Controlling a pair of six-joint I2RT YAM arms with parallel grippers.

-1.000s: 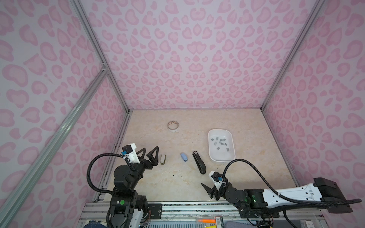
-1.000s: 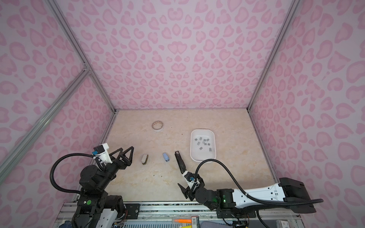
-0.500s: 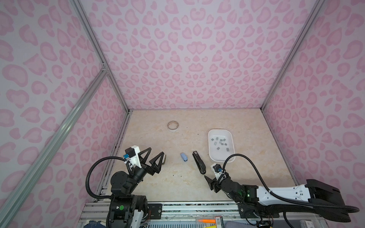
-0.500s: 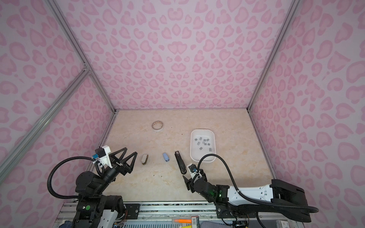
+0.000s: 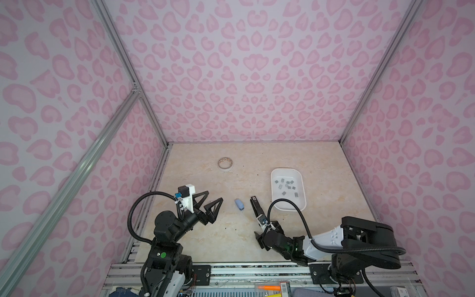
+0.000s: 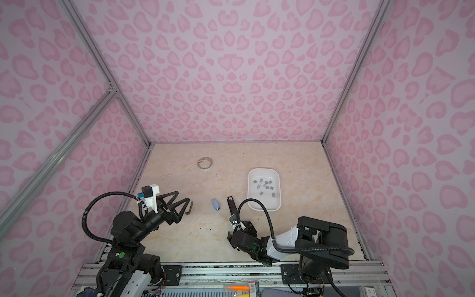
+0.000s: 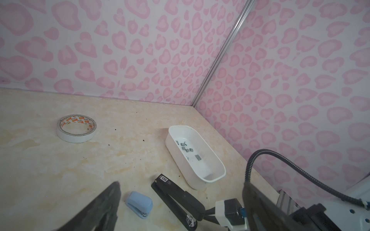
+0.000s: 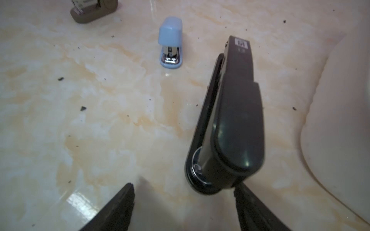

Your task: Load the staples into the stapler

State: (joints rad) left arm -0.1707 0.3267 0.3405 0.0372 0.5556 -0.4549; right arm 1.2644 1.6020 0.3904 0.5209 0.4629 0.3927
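Note:
The staples (image 5: 286, 184) (image 6: 264, 185) (image 7: 186, 149) are several small grey strips lying in a white tray (image 5: 290, 204) (image 6: 266, 204) (image 7: 212, 177). A long black stapler (image 5: 255, 207) (image 6: 232, 205) (image 7: 176, 194) (image 8: 236, 112) lies closed on the table just left of the tray. My right gripper (image 5: 267, 227) (image 8: 184, 190) is open and low at the stapler's near end; that end sits between its fingers, close to one fingertip (image 8: 241, 192). My left gripper (image 5: 213, 196) (image 6: 183, 196) (image 7: 181, 190) hangs open and empty, left of the staplers.
A small blue stapler (image 5: 238, 204) (image 6: 216, 204) (image 8: 170, 40) lies left of the black one. A small brown stapler (image 6: 189, 207) (image 8: 94, 10) sits by the left gripper's fingers. A tape roll (image 5: 225, 164) (image 7: 76, 128) lies further back. Pink patterned walls enclose the table.
My right gripper has moved forward from the front edge to the black stapler's near end, its jaws a little wider. My left gripper has swung right, over the brown stapler.

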